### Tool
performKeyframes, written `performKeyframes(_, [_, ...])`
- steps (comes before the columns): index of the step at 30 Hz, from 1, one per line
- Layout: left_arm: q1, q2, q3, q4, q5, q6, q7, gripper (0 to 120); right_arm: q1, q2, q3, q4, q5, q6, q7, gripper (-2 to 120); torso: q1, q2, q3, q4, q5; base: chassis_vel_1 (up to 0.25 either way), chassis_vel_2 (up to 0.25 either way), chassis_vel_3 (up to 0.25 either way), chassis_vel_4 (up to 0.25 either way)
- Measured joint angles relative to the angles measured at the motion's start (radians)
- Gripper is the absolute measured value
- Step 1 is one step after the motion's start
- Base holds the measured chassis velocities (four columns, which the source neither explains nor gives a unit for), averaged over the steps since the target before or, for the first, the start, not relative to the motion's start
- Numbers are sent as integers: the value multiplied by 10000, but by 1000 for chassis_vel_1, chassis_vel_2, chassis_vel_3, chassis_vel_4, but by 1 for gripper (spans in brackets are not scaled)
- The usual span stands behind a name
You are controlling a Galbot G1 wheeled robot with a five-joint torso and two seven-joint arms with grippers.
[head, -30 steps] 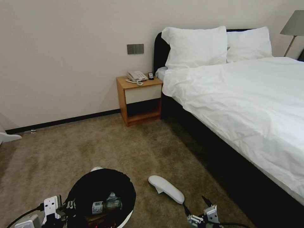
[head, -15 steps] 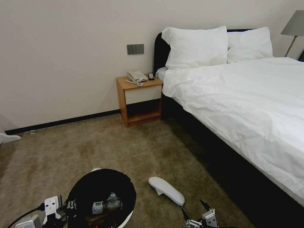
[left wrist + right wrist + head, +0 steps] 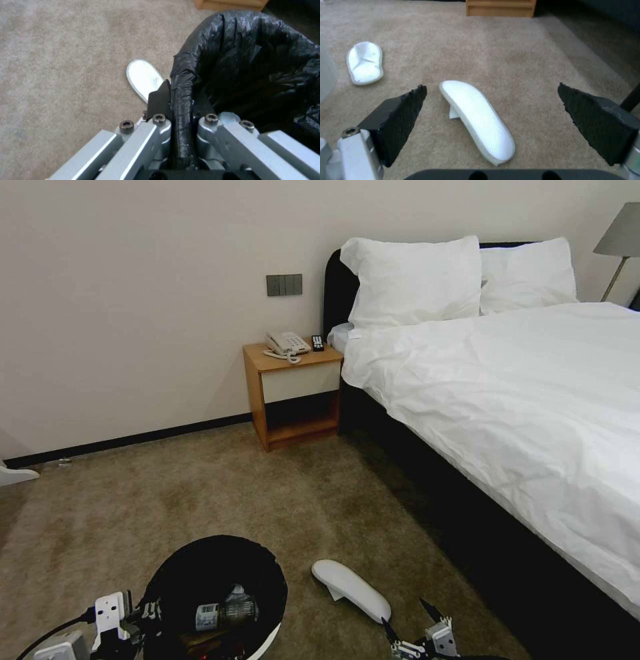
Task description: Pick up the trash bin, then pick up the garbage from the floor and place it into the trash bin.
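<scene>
The trash bin [image 3: 263, 567], its black bag folded over the rim, hangs low on my left with a clear bottle [image 3: 225, 611] lying inside. My left gripper [image 3: 145, 612] is shut on the bin's rim [image 3: 182, 82], one black pad [image 3: 159, 98] pressed against the outside of the bag. A white slipper [image 3: 351, 590] lies sole up on the carpet to the right of the bin. My right gripper [image 3: 408, 621] hovers just behind its near end, open wide, and the slipper [image 3: 476, 117] lies between the two pads. A second slipper [image 3: 365, 62] lies farther off, beside the bin [image 3: 142, 75].
A bed [image 3: 533, 400] with a dark frame fills the right side. A wooden nightstand [image 3: 293, 383] with a phone stands against the far wall. A white object [image 3: 13, 475] pokes in at the left edge. Open carpet [image 3: 200, 493] stretches ahead.
The right gripper has sunk a little lower and drifted left toward the slipper's near end. The whole head view has shifted slightly. The left gripper keeps its hold on the bin.
</scene>
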Motion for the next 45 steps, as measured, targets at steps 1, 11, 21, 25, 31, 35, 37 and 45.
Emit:
performKeyframes(1, [-5,0,0,7,-4,-2,1,4,26,-2,-1,-39,-4,21,-30,100,0,0,0,0,0,0,0,0,0])
performKeyframes(11, [-1,7,-47,38,-29,-11,9,4,525,-253,-158,-438,-389,54,-226,100,0,0,0,-1,0,0,0,0,0])
performKeyframes(21, [70,-2,-117,-47,-35,-10,6,4,1683,-833,-975,-757,-813,-1564,-835,100,0,0,0,0,0,0,0,0,0])
performKeyframes(25, [115,-73,-135,-107,-21,0,0,4,2390,-937,-1502,-1050,-922,-2285,-980,100,0,0,0,1,1,0,0,0,0])
performKeyframes(31, [124,-131,-144,-133,4,6,-6,4,3222,-1001,-2168,-1632,-944,-3181,-853,100,0,0,0,-1,0,0,0,0,0])
performKeyframes(35, [134,-165,-167,-140,4,6,-7,4,3660,-848,-2473,-2046,-940,-3829,-561,100,1,0,0,0,1,0,0,0,0])
performKeyframes(37, [137,-171,-174,-141,3,7,-7,4,3765,-820,-2552,-2133,-941,-4035,-490,100,0,0,0,0,0,0,0,0,0])
performKeyframes(45, [135,-197,-197,-200,-8,7,-6,4,4840,-352,-3071,-3120,-1138,-4726,-252,100,1,0,0,0,-1,0,0,0,0])
